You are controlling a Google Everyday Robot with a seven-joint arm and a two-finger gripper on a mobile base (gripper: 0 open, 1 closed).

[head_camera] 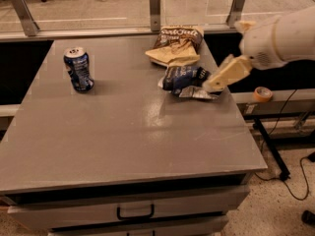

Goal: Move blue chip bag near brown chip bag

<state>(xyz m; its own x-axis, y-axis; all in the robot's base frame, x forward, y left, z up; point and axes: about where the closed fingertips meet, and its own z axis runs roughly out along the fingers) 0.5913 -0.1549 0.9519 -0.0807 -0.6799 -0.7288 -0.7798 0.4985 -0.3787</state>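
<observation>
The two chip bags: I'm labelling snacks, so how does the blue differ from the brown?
The blue chip bag is navy with silvery ends; the brown chip bag is brown and tan. The blue one lies nearer the camera, the brown one behind it. The gripper is beside the blue bag, not the brown one. Both lie on the table.

Counter (123, 146), contents:
- can (78, 69), rear left, upright, well apart from the bags
- brown bag (177, 45), rear right
- blue bag (184, 78), just before the brown bag
- end effector (229, 58), at the counter's right edge, beside the blue bag's right end
</observation>
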